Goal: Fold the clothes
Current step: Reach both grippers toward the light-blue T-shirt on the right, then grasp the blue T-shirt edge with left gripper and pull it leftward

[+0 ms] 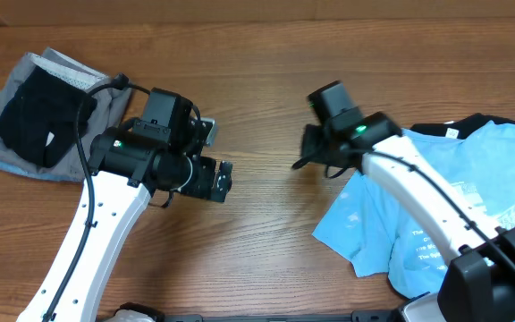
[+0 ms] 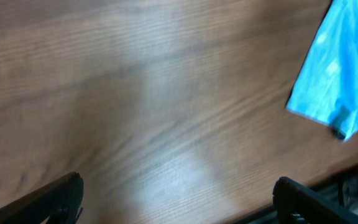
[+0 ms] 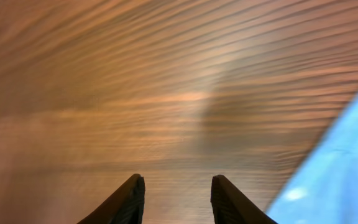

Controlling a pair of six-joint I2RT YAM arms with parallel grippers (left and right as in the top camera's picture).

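We see wooden table [image 1: 257,80], mid-brown, filling all three views. In overhead view grain runs side to side, fine darker streaks throughout. In left wrist view we note soft pale glare patch on wood near centre, spreading down toward lower border. In right wrist view we note soft dark shadow just right of centre; grain there wavy, blurred. Lower right in left wrist view we see slanting table edge [image 2: 347,169]; area beyond it dark, too blurred for us to tell more. Along bottom of overhead view, dark strip [image 1: 284,316].
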